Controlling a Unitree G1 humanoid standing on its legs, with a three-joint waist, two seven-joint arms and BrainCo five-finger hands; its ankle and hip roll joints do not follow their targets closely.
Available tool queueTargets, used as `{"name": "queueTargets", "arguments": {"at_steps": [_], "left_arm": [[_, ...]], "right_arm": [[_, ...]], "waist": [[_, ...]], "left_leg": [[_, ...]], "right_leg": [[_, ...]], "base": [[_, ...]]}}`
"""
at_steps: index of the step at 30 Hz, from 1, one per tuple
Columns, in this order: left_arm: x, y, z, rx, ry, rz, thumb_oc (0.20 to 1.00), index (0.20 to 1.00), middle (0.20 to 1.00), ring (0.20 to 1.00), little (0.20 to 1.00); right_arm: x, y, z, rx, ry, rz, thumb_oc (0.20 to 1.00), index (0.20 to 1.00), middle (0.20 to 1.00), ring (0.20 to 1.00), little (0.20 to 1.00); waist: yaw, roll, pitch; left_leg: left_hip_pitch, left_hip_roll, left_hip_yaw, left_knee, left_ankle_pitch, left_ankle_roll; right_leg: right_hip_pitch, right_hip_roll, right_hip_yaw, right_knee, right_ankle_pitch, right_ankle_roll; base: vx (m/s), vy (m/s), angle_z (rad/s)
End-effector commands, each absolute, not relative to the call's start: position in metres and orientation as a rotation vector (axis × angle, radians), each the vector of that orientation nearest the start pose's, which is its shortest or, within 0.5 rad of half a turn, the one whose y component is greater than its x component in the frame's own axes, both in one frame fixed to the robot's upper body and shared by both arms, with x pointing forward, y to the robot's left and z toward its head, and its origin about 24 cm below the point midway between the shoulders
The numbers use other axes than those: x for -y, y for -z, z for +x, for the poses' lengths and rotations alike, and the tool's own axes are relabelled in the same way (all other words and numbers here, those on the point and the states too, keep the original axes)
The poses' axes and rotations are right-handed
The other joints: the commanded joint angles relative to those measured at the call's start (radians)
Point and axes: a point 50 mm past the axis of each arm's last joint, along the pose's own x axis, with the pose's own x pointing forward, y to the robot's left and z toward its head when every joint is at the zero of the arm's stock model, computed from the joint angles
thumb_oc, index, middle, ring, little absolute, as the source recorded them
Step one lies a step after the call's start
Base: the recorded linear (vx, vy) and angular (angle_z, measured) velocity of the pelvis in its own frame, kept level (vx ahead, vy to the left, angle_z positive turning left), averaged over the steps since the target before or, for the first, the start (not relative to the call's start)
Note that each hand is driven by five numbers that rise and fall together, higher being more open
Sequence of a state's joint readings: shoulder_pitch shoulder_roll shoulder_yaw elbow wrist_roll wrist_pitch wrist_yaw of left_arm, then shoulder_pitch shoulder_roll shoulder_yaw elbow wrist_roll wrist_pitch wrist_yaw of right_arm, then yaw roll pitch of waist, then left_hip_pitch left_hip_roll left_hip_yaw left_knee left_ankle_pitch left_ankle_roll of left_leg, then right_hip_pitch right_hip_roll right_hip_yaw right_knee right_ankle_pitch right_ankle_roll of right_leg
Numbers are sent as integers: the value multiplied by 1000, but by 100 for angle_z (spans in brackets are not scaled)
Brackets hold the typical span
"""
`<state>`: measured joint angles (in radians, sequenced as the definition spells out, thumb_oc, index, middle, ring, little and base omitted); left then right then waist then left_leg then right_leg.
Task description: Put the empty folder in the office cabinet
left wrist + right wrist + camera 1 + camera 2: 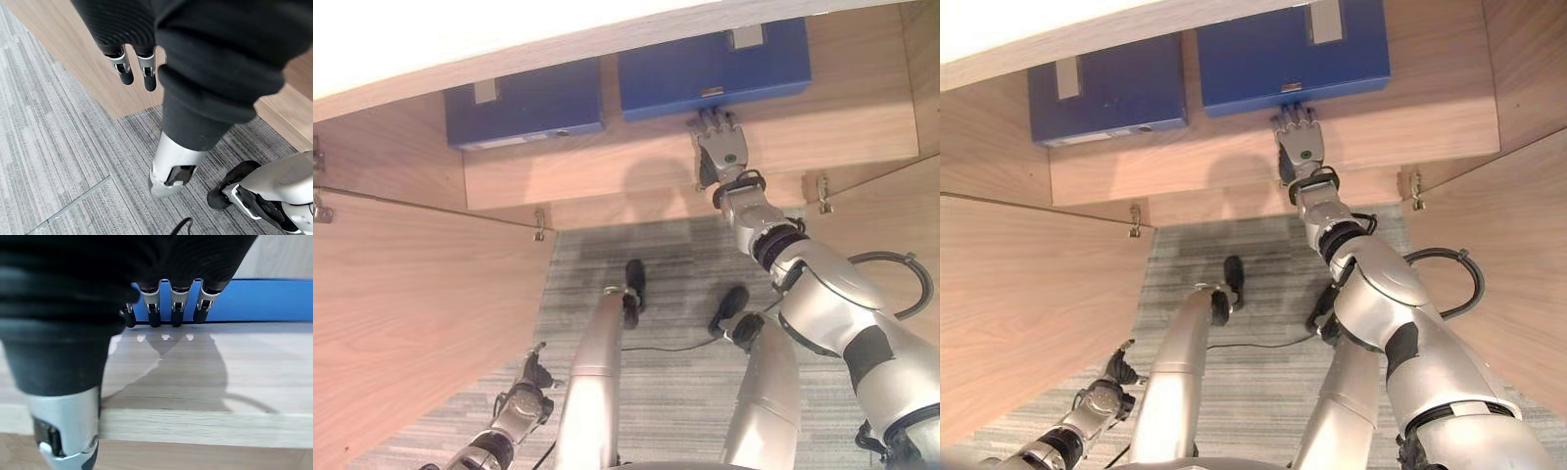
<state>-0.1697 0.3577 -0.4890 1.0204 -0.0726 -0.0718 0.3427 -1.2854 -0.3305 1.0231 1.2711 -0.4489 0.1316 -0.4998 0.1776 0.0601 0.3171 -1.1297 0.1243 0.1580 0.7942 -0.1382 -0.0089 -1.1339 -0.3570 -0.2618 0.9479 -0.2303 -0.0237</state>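
Right hand (pixel 1301 143) – straight fingertips seemingly touching blue folder (pixel 1288 54), cabinet shelf (pixel 1234 162)

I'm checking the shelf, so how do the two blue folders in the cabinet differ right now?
The right folder has the right hand at its near edge, straight fingers touching it; the left folder is untouched. The left folder also reaches nearer the shelf front. Both are blue, lying flat, each with a pale label.
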Motion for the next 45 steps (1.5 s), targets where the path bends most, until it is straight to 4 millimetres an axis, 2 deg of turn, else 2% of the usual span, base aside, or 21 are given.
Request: {"name": "queueTargets", "arguments": {"at_steps": [1, 6, 12, 14, 19, 22, 23, 25, 26, 29, 30, 31, 34, 35, 38, 41, 42, 43, 44, 45], "left_arm": [[-239, 103, 212, -720, -89, 713, 1000, 1000, 1000, 1000, 1000], [-241, 101, 216, -727, -95, 710, 1000, 1000, 1000, 1000, 1000], [-239, 102, 218, -732, -89, 708, 1000, 1000, 1000, 1000, 1000], [-237, 100, 222, -723, -86, 705, 1000, 1000, 1000, 1000, 1000], [-236, 97, 226, -707, -81, 714, 1000, 1000, 1000, 1000, 1000], [-236, 97, 226, -708, -78, 712, 1000, 1000, 1000, 1000, 1000], [-234, 98, 226, -705, -63, 716, 1000, 1000, 1000, 1000, 1000], [-234, 99, 223, -707, -47, 721, 1000, 1000, 1000, 1000, 1000], [-235, 101, 220, -717, -34, 725, 1000, 1000, 1000, 1000, 1000], [-236, 106, 210, -743, -7, 734, 1000, 1000, 1000, 1000, 1000], [-235, 110, 205, -762, 13, 735, 1000, 1000, 1000, 1000, 1000], [-235, 110, 205, -763, 13, 736, 1000, 1000, 1000, 1000, 1000], [-231, 118, 192, -799, 62, 742, 1000, 1000, 1000, 1000, 1000], [-231, 118, 191, -800, 63, 743, 1000, 1000, 1000, 1000, 1000], [-231, 123, 182, -831, 87, 743, 1000, 1000, 1000, 1000, 1000], [-233, 129, 171, -874, 109, 738, 1000, 1000, 1000, 1000, 1000], [-233, 129, 170, -875, 109, 739, 1000, 1000, 1000, 1000, 1000], [-233, 131, 164, -893, 133, 743, 1000, 1000, 1000, 1000, 1000], [-233, 132, 164, -894, 134, 744, 1000, 1000, 1000, 1000, 1000], [-231, 134, 160, -903, 164, 755, 1000, 1000, 1000, 1000, 1000]], "right_arm": [[142, -277, 429, 415, 406, -1609, 1000, 1000, 1000, 1000, 1000], [168, -292, 427, 366, 491, -1620, 1000, 1000, 1000, 1000, 1000], [183, -286, 427, 306, 515, -1660, 1000, 1000, 1000, 1000, 1000], [192, -275, 427, 245, 510, -1697, 1000, 1000, 1000, 1000, 1000], [199, -244, 427, 144, 456, -1698, 1000, 1000, 1000, 1000, 1000], [202, -238, 427, 123, 448, -1686, 1000, 1000, 1000, 1000, 1000], [209, -223, 425, 67, 433, -1667, 1000, 1000, 1000, 1000, 1000], [217, -208, 422, 10, 415, -1664, 1000, 1000, 1000, 1000, 1000], [227, -191, 419, -55, 393, -1677, 1000, 1000, 1000, 1000, 1000], [236, -166, 413, -131, 342, -1721, 1000, 1000, 1000, 1000, 1000], [241, -152, 408, -179, 313, -1729, 1000, 1000, 1000, 1000, 1000], [241, -152, 408, -180, 312, -1729, 1000, 1000, 1000, 1000, 1000], [251, -126, 399, -249, 271, -1711, 1000, 1000, 1000, 1000, 1000], [251, -125, 399, -251, 270, -1711, 1000, 1000, 1000, 1000, 1000], [256, -97, 387, -325, 210, -1704, 1000, 1000, 1000, 1000, 1000], [260, -59, 369, -430, 133, -1666, 1000, 1000, 1000, 1000, 1000], [260, -59, 369, -431, 132, -1665, 1000, 1000, 1000, 1000, 1000], [263, -33, 354, -507, 78, -1616, 1000, 1000, 1000, 1000, 1000], [263, -32, 353, -508, 77, -1616, 1000, 1000, 1000, 1000, 1000], [262, -7, 338, -565, 15, -1580, 1000, 1000, 1000, 1000, 1000]], "waist": [[54, 18, 46], [44, 13, 61], [31, 8, 72], [25, 7, 76], [18, 8, 78], [16, 10, 81], [15, 14, 78], [15, 20, 82], [17, 21, 75], [27, 23, 62], [31, 19, 46], [30, 20, 49], [41, 23, 14], [42, 24, 15], [47, 24, -14], [48, 17, -44], [48, 17, -43], [48, 9, -58], [48, 10, -57], [44, 1, -65]], "left_leg": [[-28, -42, 1, 16, -15, 67], [-16, -39, 9, -8, -4, 62], [16, -36, 18, -55, 9, 60], [54, -35, 27, -103, 24, 56], [165, -34, 33, -228, 64, 40], [199, -35, 33, -263, 77, 37], [247, -34, 30, -313, 94, 30], [308, -38, 25, -368, 114, 23], [357, -40, 21, -416, 132, 8], [446, -45, 12, -508, 170, -15], [494, -48, 14, -558, 191, -29], [501, -48, 13, -563, 194, -30], [586, -44, 13, -648, 232, -49], [591, -44, 13, -652, 234, -49], [665, -37, 16, -709, 254, -60], [732, -25, 17, -728, 255, -71], [734, -25, 16, -728, 255, -72], [770, -15, 14, -708, 241, -77], [772, -14, 13, -707, 239, -77], [801, 0, 12, -666, 206, -80]], "right_leg": [[32, -11, 18, -88, 35, 7], [43, -8, 12, -113, 55, 16], [64, -3, 3, -155, 80, 31], [94, 3, -9, -196, 96, 43], [205, 22, -35, -331, 140, 66], [236, 30, -40, -364, 152, 70], [286, 40, -53, -419, 170, 81], [349, 49, -70, -478, 189, 88], [405, 58, -87, -533, 199, 95], [502, 81, -114, -628, 220, 107], [551, 100, -130, -684, 232, 115], [559, 102, -132, -691, 235, 115], [652, 137, -161, -790, 248, 125], [657, 138, -162, -794, 250, 125], [734, 165, -174, -851, 254, 129], [825, 191, -189, -911, 257, 131], [829, 193, -190, -914, 258, 131], [888, 207, -197, -949, 259, 131], [892, 208, -198, -952, 260, 131], [939, 221, -193, -978, 261, 130]], "base": [[-25, 31, 9], [-14, 10, 4], [-12, 8, 2], [-9, 1, -2], [-4, -9, -2], [11, -16, -13], [29, -40, -40], [56, -84, 15], [80, -121, 22], [97, -128, -9], [82, -111, -4], [83, -112, 3], [83, -98, 11], [86, -86, 3], [72, -89, 6], [73, -89, 2], [61, -92, 12], [38, -63, 12], [77, -98, 9], [42, -63, -1]]}}
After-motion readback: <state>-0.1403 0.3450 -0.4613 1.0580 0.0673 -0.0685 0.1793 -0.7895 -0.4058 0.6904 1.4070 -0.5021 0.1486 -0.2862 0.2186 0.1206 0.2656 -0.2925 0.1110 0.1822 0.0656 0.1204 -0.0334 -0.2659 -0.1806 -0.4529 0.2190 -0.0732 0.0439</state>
